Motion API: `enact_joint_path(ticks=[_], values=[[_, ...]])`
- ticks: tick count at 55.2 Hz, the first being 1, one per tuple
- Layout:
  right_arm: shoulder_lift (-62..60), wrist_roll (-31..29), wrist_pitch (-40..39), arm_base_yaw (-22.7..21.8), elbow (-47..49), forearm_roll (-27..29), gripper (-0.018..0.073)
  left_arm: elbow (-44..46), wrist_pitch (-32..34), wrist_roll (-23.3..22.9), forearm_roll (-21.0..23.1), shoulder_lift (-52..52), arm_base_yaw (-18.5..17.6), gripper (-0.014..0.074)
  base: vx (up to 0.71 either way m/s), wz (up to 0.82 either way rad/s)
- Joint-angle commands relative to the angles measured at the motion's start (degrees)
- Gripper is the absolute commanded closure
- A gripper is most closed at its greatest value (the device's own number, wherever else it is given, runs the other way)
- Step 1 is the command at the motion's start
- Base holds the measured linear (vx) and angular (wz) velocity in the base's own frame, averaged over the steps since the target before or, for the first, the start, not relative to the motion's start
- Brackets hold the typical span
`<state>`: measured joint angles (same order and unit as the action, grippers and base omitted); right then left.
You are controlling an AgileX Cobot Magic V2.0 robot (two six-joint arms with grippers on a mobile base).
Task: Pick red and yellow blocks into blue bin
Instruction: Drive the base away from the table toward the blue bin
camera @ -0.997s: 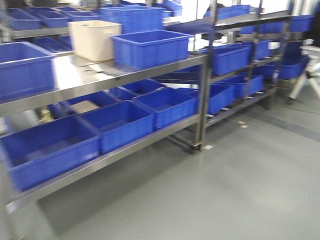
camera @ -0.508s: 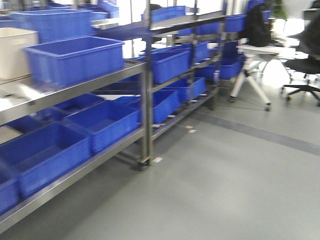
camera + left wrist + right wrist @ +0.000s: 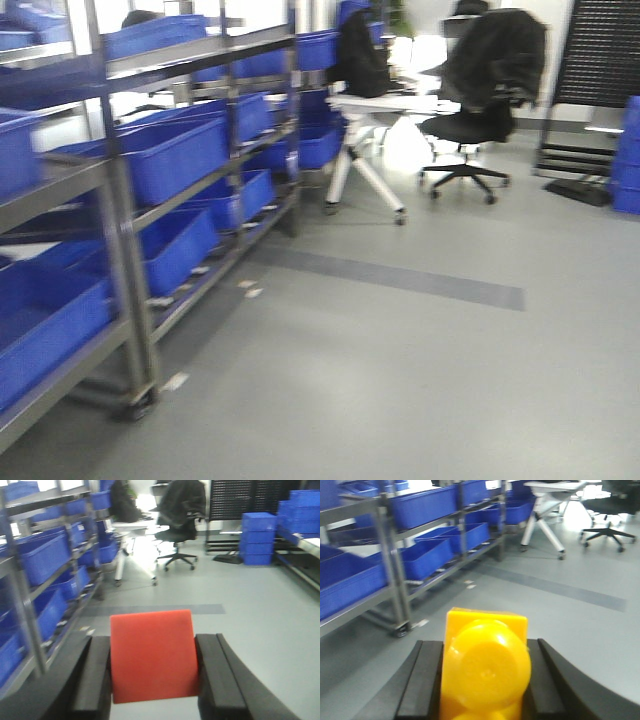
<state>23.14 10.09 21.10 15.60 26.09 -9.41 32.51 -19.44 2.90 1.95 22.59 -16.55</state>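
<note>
- Left gripper (image 3: 154, 672): lower centre of the left wrist view. Jaws clamped on the red cube (image 3: 151, 652), one dark finger (image 3: 95, 675) flat against each side face. The squeeze across opposite faces looks meant to keep the cube from slipping in transit.
- Right gripper (image 3: 485, 682): lower centre of the right wrist view. Jaws clamped on the yellow brick (image 3: 485, 630), held by its long sides, a round stud (image 3: 487, 667) facing the camera.
- Both blocks: off any surface, carried level above the grey floor (image 3: 420, 380).
- Blue bin: the wide sloping tub shows in no view, so neither block is delivered yet.
- Steel rack (image 3: 125, 280): left of the front view, loaded with straight-sided blue crates (image 3: 180, 155); not the target.
- Office chair (image 3: 470, 120) and white desk (image 3: 375, 105): upper centre, by the far end of the rack.
- Stacked crates (image 3: 257, 537): upper right of the left wrist view.
- Sharpness: all views blurred; fine detail unreadable.
</note>
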Motion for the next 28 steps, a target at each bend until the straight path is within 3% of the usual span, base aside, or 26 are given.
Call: enact_joint_path(ticks=[1,16,28], values=[[0.25,-0.54,-4.77,-0.14,1.76,-0.72,0.0569,1.54,4.80,-0.43,0.36,0.51,-0.42,0.0597,0.61,-0.51],[0.25,-0.54,-4.77,-0.14,1.76,-0.72,0.0569,1.54,4.81,-0.43,0.36,0.51,-0.42,0.0596,0.60,-0.37],[0.25,-0.54,-4.77,-0.14,1.76,-0.72,0.0569,1.54,4.81,-0.43,0.36,0.51,-0.42,0.0596,0.61,-0.01]])
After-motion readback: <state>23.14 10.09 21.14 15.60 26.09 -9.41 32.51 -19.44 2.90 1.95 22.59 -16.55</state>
